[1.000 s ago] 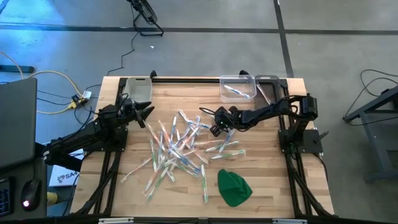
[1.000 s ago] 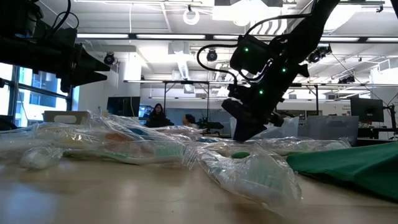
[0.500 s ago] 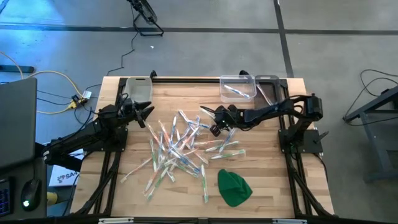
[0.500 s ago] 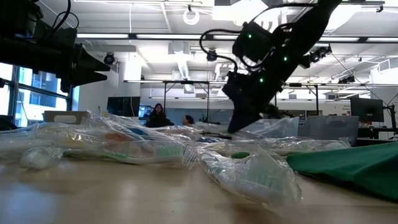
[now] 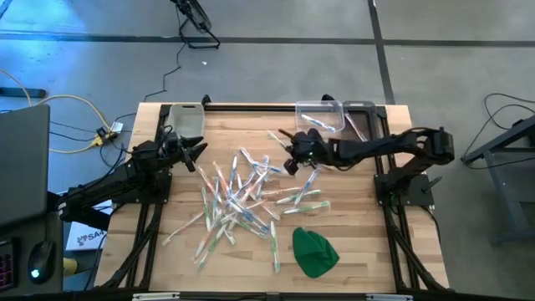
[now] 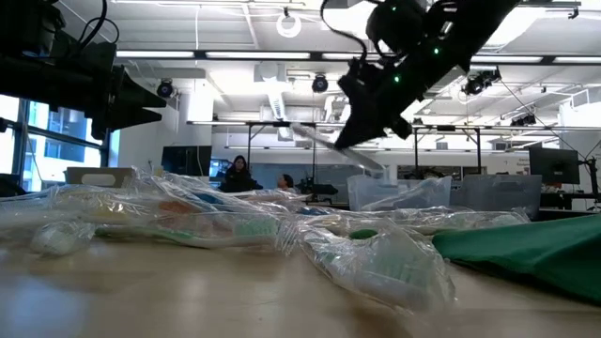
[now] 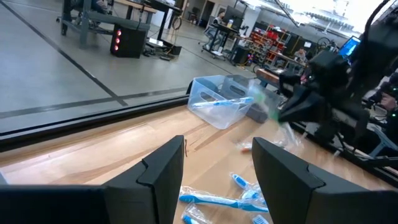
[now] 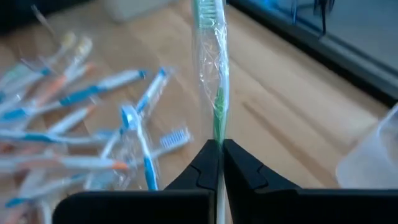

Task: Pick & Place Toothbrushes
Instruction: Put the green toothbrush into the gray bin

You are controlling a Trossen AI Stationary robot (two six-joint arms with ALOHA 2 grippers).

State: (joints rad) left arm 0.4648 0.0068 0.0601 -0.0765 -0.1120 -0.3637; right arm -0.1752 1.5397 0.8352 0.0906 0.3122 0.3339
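Several wrapped toothbrushes (image 5: 238, 196) lie in a loose pile in the middle of the wooden table. My right gripper (image 5: 292, 157) hangs above the pile's far right side, shut on one green toothbrush (image 8: 214, 74) in a clear wrapper. That brush also shows in the low view (image 6: 315, 138), well above the pile. My left gripper (image 5: 197, 150) waits open near the table's far left, level and touching nothing; its fingers (image 7: 163, 167) frame the left wrist view. My right gripper pinches the green toothbrush's handle (image 8: 217, 138) between its two fingers. The fingers slant down from the table's right and the brush runs on ahead of them, roughly along them, head end (image 8: 208, 12) farthest out. It is lifted clear of the pile, tilted.
A clear bin (image 5: 320, 117) holding one blue toothbrush stands at the far edge, just beyond my right gripper; it shows in the left wrist view too (image 7: 217, 106). A grey container (image 5: 186, 121) sits at the far left. A green cloth lump (image 5: 314, 251) lies near the front right.
My right gripper has risen from the pile's right side, staying shut and tipping closer to level. The green toothbrush has come up with it, lifted clear of the other toothbrushes, and has drifted a little toward the far edge.
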